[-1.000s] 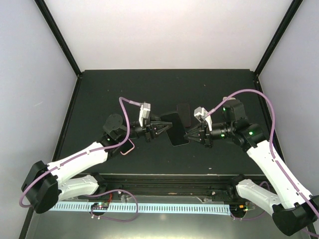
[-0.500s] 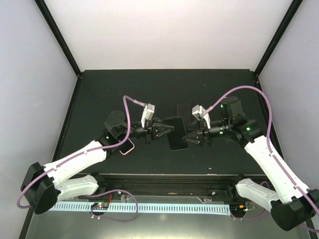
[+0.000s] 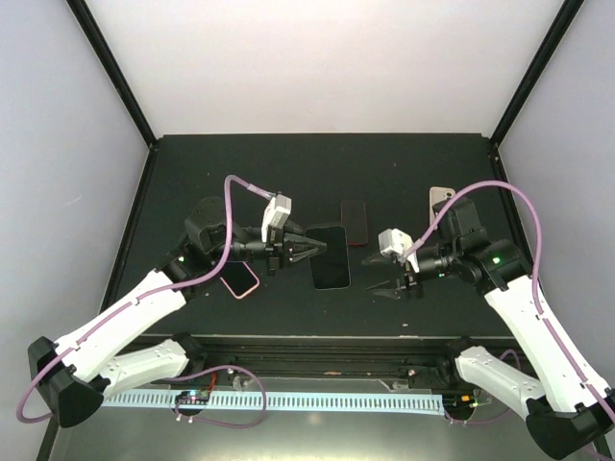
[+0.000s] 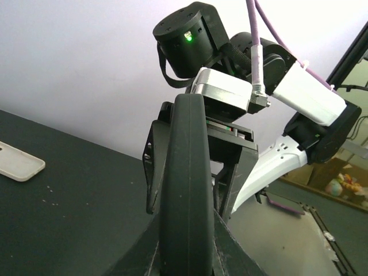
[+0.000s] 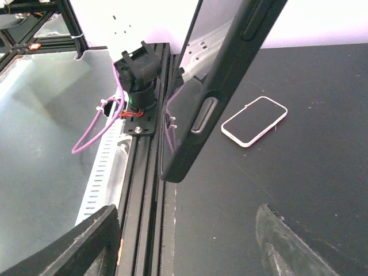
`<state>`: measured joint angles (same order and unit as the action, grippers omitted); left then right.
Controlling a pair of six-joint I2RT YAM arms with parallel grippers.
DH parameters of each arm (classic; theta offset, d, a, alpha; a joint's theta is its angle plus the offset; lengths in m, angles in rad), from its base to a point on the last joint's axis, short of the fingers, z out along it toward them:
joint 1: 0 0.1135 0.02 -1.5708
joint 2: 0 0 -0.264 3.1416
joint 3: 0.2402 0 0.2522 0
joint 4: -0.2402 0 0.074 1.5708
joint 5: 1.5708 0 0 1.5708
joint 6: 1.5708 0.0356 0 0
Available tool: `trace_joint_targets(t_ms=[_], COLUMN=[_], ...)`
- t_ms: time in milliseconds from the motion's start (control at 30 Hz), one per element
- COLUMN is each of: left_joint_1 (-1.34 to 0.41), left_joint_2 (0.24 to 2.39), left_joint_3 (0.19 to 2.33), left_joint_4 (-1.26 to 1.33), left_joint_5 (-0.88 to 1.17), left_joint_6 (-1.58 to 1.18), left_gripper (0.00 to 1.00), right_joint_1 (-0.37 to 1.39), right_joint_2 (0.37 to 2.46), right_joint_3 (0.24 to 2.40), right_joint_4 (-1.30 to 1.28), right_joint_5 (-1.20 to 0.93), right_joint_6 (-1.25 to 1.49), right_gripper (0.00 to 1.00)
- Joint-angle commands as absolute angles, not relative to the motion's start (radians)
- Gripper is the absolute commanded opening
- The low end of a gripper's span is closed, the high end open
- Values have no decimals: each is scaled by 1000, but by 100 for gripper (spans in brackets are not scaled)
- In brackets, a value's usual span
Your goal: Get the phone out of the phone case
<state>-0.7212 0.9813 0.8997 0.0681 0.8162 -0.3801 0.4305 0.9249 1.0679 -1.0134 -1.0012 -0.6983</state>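
Note:
A phone in a black phone case (image 3: pixel 329 256) hangs edge-up above the middle of the table. My left gripper (image 3: pixel 306 252) is shut on its left end. The left wrist view shows the case's thin edge (image 4: pixel 187 172) pinched in the left gripper (image 4: pixel 187 236). The right gripper (image 3: pixel 379 275) is open and stands apart, to the right of the phone. From the right wrist, the case (image 5: pixel 224 86) with its side buttons and glossy screen hangs ahead of the open right gripper (image 5: pixel 187 213), and nothing is between its fingers.
A dark red phone (image 3: pixel 355 222) lies behind the held one. A pink-rimmed phone (image 3: pixel 239 279) (image 5: pixel 254 121) lies under the left arm. A pale case (image 3: pixel 441 200) (image 4: pixel 17 164) lies at the back right. The black rail (image 5: pixel 146 172) marks the near table edge.
The right gripper let go of the phone's right end, opened, and drew back to the right. The left gripper kept the phone and moved it slightly left.

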Motion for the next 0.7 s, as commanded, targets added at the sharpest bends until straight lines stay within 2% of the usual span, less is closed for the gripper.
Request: trace_joint_targets(t_ms=[0,233,567,667], left_joint_1=[-714,-714,-713,-713], left_joint_2=[968,978,1002,1007], left_joint_3=[910,908,907,904], left_joint_4=[132,163,192,215], left_joint_5=[883,894,908,921], left_joint_6=[-433,-474,-509,-528], left_gripper=[2,2,2,2], right_joint_1=[437,491,582,598], right_joint_2=[920,952,969,974], right_joint_3=[1094,1118,1130,1124], right_joint_4=[-1026,-1025,-1005,-1004], right_joint_5=[-1011,-1000,-982,-965], right_joint_6=[-752,-753,-734,-737], right_gripper=[63,52,48,42])
